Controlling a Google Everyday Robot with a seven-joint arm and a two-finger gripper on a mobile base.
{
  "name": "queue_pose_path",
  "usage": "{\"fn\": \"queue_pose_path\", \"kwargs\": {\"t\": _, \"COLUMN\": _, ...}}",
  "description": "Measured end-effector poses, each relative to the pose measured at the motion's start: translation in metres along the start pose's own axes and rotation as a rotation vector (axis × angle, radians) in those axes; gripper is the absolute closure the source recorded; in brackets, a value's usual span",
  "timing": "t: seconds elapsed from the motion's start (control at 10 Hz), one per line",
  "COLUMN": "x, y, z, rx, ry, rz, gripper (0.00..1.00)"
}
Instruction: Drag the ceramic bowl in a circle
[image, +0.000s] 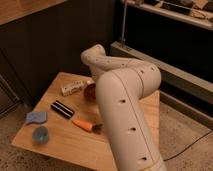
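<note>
The ceramic bowl (89, 92) is round, glossy and dark red. It sits on the wooden table (60, 150) near the middle, just right of a white bottle, and the arm's large white link hides its right side. My gripper (92, 83) reaches down from the bent wrist onto the bowl's far rim, and most of it is hidden by the arm.
A white bottle (71, 88) lies left of the bowl. A black flat object (62, 108) and a carrot (82, 124) lie in front of it. A blue sponge (36, 117) and a light-blue cup (40, 134) are at the front left. A dark wall stands behind the table.
</note>
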Motion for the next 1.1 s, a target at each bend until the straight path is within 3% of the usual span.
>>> {"fn": "queue_pose_path", "kwargs": {"t": 0.3, "x": 0.006, "y": -0.069, "z": 0.012, "rx": 0.072, "ry": 0.045, "rz": 0.106, "gripper": 1.00}}
{"fn": "queue_pose_path", "kwargs": {"t": 0.6, "x": 0.041, "y": -0.127, "z": 0.029, "rx": 0.140, "ry": 0.112, "rz": 0.199, "gripper": 1.00}}
{"fn": "queue_pose_path", "kwargs": {"t": 0.8, "x": 0.076, "y": -0.144, "z": 0.034, "rx": 0.159, "ry": 0.153, "rz": 0.230, "gripper": 1.00}}
{"fn": "queue_pose_path", "kwargs": {"t": 1.1, "x": 0.125, "y": -0.133, "z": 0.041, "rx": 0.170, "ry": 0.202, "rz": 0.200, "gripper": 1.00}}
